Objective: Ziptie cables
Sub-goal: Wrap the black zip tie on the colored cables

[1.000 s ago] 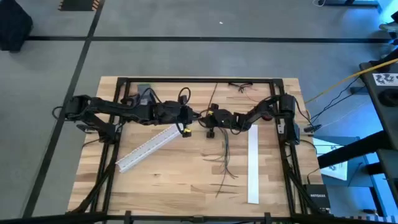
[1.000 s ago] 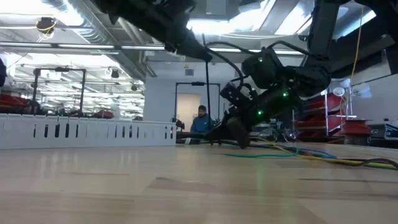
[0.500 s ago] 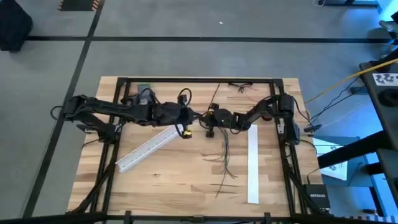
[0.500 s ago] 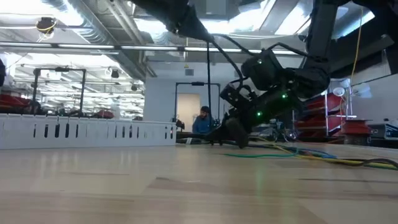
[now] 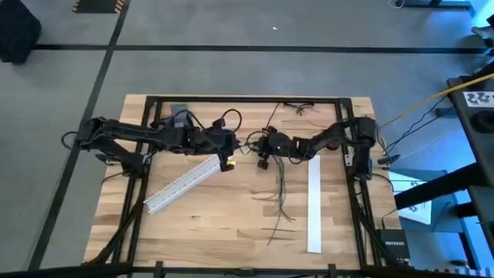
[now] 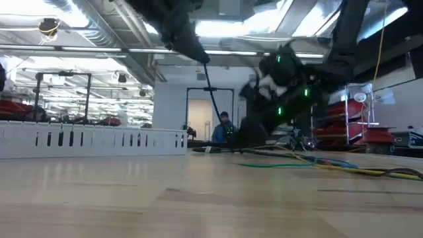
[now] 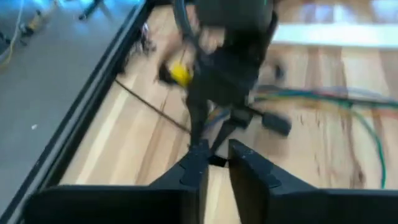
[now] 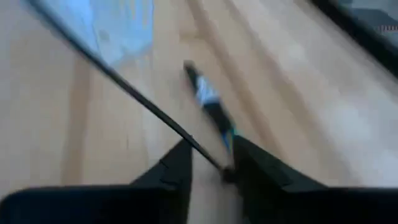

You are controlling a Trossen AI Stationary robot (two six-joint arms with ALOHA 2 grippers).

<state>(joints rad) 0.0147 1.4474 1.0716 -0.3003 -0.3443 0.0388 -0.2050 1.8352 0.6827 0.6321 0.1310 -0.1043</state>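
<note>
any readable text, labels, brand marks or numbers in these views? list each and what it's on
Only one word can be read for certain.
Black box on the floor off the table's corner: light lettering that reads "NETGEAR".
White sheet at the picture's right edge: black marker-like patterns, no readable words.
Table and white strips: no text visible.

Place: industrial lab or workshop hall | Floor: grey carpet [image 5: 231, 69] crossed by dark tape lines | Bench: wooden table [image 5: 216, 224] in a black frame | Overhead: exposed ducts and pipes [image 6: 99, 46], strip lights | Background: red equipment racks [image 6: 360, 129], a doorway [image 6: 200, 119], a person [image 6: 225, 127] standing far off
</note>
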